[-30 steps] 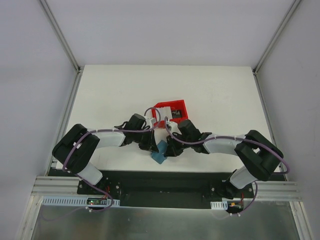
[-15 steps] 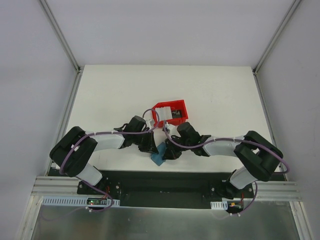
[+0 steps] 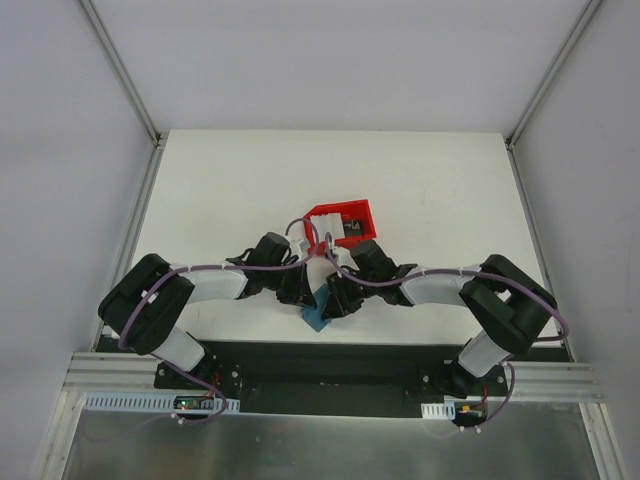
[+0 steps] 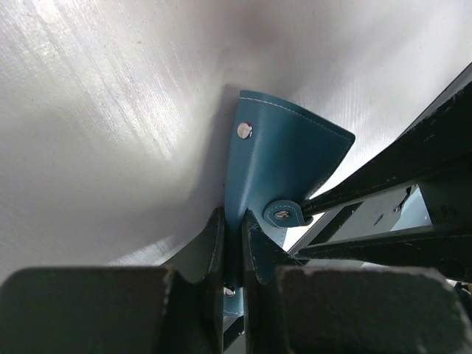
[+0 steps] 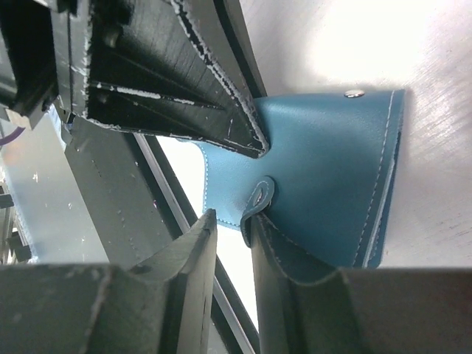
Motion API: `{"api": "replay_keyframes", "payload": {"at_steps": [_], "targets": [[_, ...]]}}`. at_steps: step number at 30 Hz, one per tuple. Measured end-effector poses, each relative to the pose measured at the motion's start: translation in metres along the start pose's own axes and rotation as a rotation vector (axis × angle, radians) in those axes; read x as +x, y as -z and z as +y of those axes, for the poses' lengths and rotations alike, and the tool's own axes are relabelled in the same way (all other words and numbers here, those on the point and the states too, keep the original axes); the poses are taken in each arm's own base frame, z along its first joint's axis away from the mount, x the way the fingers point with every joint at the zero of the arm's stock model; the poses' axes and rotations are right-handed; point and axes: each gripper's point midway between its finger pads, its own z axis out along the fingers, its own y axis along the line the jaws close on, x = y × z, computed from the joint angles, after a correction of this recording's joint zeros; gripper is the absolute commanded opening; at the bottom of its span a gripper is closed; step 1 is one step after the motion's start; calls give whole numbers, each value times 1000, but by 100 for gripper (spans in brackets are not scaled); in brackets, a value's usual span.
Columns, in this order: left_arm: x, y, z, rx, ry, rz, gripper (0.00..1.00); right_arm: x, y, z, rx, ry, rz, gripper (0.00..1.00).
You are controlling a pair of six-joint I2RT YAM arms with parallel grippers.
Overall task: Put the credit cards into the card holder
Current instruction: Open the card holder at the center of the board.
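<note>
Right tool (image 5: pixel 231 226) nearer left tool (image 4: pixel 232 227) now, card holder (image 5: pixel 332 177) between

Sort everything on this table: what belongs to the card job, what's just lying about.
Job: teal card holder, pinched by the left gripper; white cards, seemingly in the red bin.
Lying about: red bin; dark item inside it.

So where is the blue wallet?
Seen from above, the blue wallet sits on the table between the left hand and right hand, on the near side of the red bin.
</note>
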Motion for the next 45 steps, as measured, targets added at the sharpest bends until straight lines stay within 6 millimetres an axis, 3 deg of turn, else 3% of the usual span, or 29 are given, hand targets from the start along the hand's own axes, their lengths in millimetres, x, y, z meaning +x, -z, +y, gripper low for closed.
{"api": "replay_keyframes", "payload": {"at_steps": [4,18,26,29,33,39,45], "targets": [[0,0,-1,5,-5,2,0,0,-1,-1,6,-11,20,8],[0,0,7,-19,99,10,0,5,7,2,-39,166,-50,1],[-3,2,11,-28,148,7,0,16,9,12,-98,268,-15,3],[-3,3,12,-25,151,10,0,16,11,11,-87,280,-16,8],[-3,9,15,-30,146,-15,0,21,17,8,-63,257,3,22],[-27,23,27,-71,131,-163,0,52,39,16,-43,146,137,25],[-33,27,30,-87,113,-215,0,33,57,11,66,61,57,22]]}}
